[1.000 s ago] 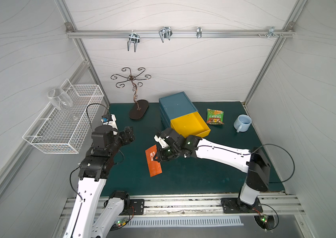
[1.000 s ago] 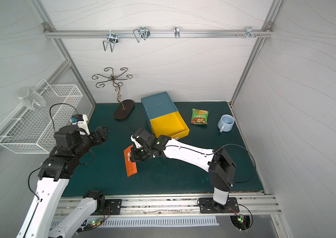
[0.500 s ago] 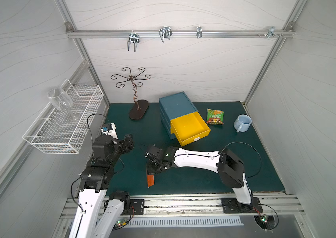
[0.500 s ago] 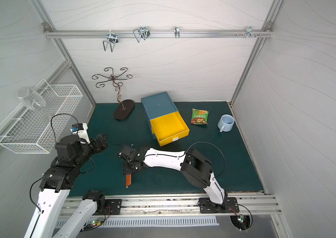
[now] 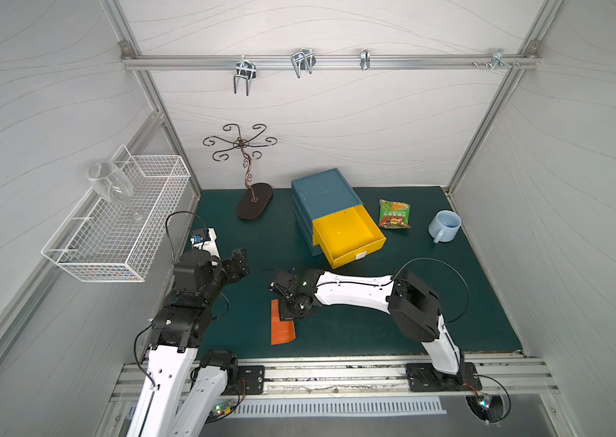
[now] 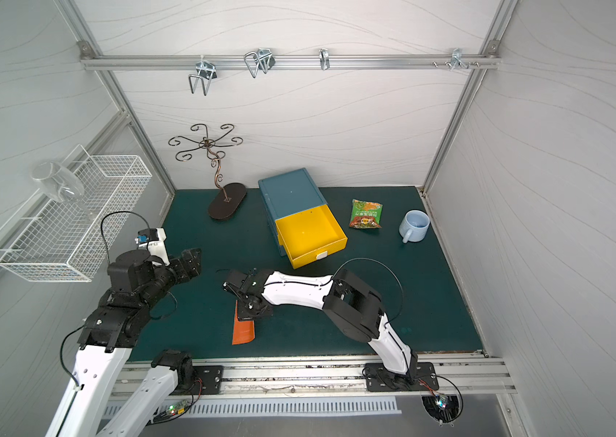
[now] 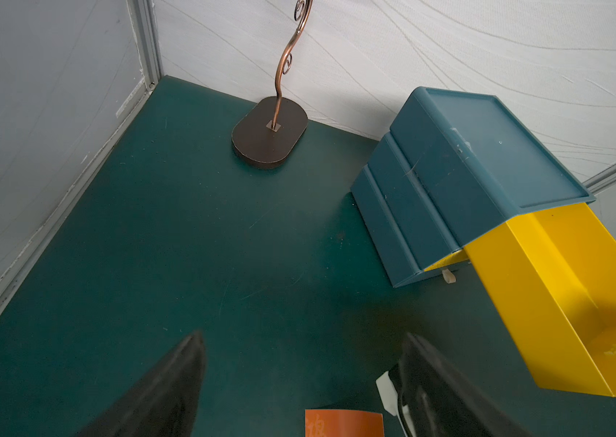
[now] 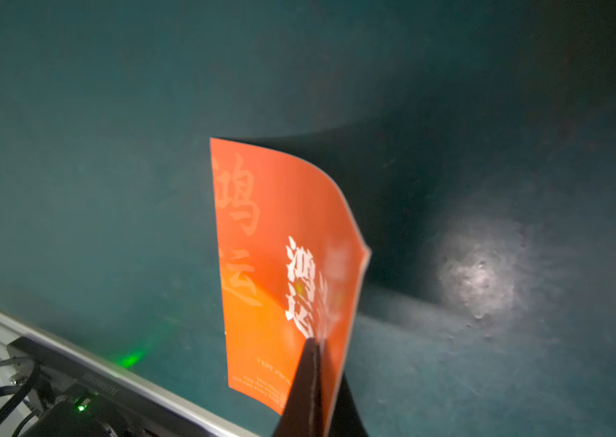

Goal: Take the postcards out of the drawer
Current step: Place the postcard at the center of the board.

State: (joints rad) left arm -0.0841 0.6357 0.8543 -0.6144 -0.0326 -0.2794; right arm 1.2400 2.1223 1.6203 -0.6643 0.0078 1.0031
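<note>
Green snack packet [image 5: 394, 214]: flat, near blue mug [image 5: 444, 226]
Wine glass [image 5: 111, 185]: tilted in wire basket [image 5: 109, 261]
Scrolled metal stand [image 5: 254, 198]: upright

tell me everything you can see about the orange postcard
Thin, glossy orange postcard, rectangular, white Chinese characters plus small print. The right gripper is shut on one long side and the card bows. It is outside the yellow drawer, low over the green mat near the front edge; whether its far side touches the mat is unclear.
</note>
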